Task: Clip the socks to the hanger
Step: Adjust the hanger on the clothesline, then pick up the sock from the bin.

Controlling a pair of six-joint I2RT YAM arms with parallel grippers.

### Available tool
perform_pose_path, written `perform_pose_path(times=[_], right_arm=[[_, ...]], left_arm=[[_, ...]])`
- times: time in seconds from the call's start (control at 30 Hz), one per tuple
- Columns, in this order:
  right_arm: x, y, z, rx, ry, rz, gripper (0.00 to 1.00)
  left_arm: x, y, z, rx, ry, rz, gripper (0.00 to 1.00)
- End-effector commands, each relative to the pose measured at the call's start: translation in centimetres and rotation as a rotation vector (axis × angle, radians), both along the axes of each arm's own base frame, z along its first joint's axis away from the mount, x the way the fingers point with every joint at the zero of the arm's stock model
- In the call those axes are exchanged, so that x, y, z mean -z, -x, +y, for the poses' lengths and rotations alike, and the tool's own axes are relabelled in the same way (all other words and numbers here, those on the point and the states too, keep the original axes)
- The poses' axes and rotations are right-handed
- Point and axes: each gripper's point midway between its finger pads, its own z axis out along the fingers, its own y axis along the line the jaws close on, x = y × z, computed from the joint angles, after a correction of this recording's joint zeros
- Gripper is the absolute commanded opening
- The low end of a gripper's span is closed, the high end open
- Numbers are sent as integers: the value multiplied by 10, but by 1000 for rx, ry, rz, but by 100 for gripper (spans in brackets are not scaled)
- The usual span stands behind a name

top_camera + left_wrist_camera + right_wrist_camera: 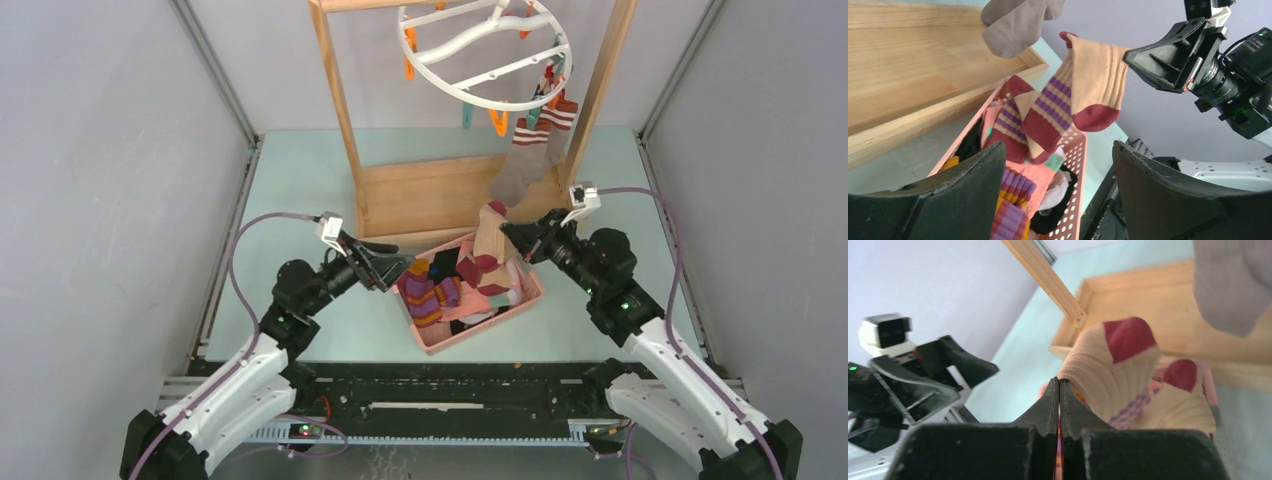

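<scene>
My right gripper (512, 240) is shut on the edge of a tan sock with maroon toe and heel and purple stripes (490, 240), holding it up above the pink basket (480, 330). In the right wrist view the jaws (1058, 385) are pinched on this sock (1108, 365). My left gripper (395, 268) is open and empty at the basket's left side, facing the hanging sock (1095, 75). The white ring hanger (480, 50) hangs at the top, with two grey socks with maroon-white striped cuffs clipped at its right rim.
The basket (1078, 160) holds several more socks, among them a purple-orange striped one (425, 295). The wooden rack frame's base tray (430, 195) lies just behind the basket, with its posts (335, 90) rising on either side. Grey walls enclose the table.
</scene>
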Motion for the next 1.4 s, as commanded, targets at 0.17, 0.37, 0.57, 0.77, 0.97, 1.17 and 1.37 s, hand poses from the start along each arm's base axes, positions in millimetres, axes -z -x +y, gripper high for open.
perform_pose_path(times=[0.17,0.37,0.57,0.77,0.97,1.17,1.37], right_arm=[[-70,22,14,-91,-64,-146,0],[-90,31,26,-116,-112,-178,0],[-103,37,43,-144,-152,-193,0],[-121,44,64,-122,-231,-206,0],[-131,51,88,-106,-279,-222,0],[-137,51,103,-87,-297,-217,0],[-138,48,107,-59,-310,-218,0]], left_arm=[[-34,10,-10,95,229,-19,87],[-36,27,-20,211,216,-138,87],[-22,34,-16,186,58,-424,91],[2,39,-29,97,-117,-633,93],[10,19,-23,-95,-176,-629,97],[-9,13,-29,-124,-116,-658,96],[-15,22,-39,-69,-44,-660,93]])
